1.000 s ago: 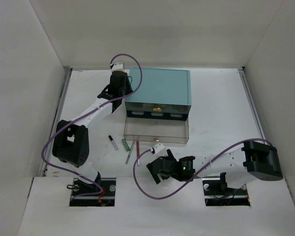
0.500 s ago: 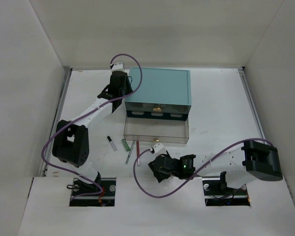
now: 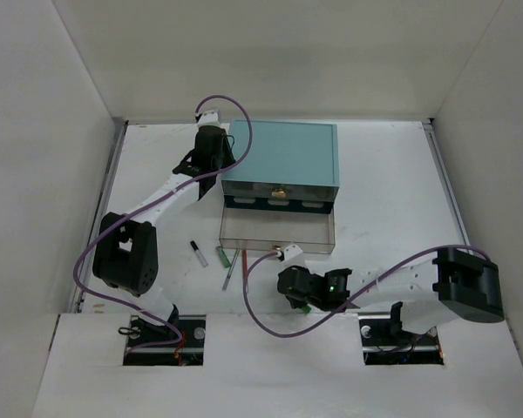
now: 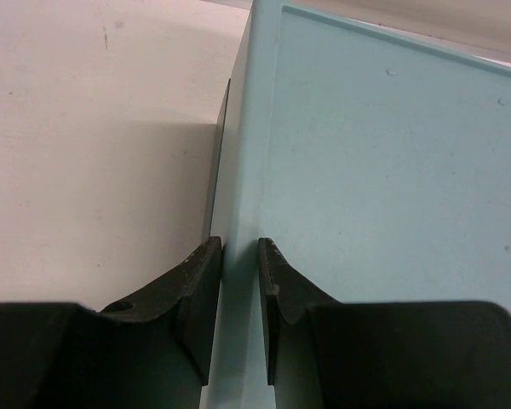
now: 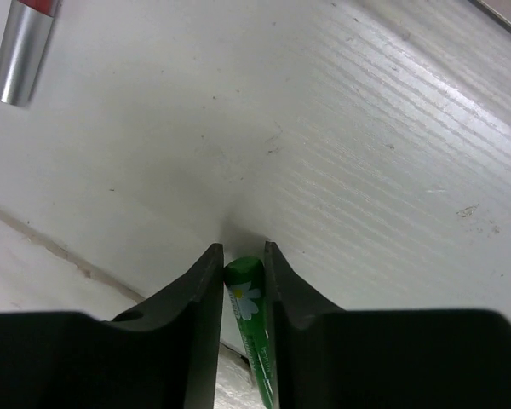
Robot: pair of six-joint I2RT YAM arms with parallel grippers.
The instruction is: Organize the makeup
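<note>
Right wrist cam: R hand (image 5: 240, 251) narrow, pinched on green stick (image 5: 249, 315) w/ daisy print. Stick tip sits at tabletop (image 5: 366, 128); can't tell if lifted. Step, my read: pick made, carry pending. Next calls for a lift, then a swing fwd to clear drawer (image 3: 277, 247), open just beyond. Other makeup, i.e. tube (image 3: 199, 252) and red pencil (image 3: 244, 266), lies loose left of R hand. Far end: L hand (image 4: 238, 251) clamped narrow on side wall of teal box (image 4: 383, 170), prob. bracing it.
</note>
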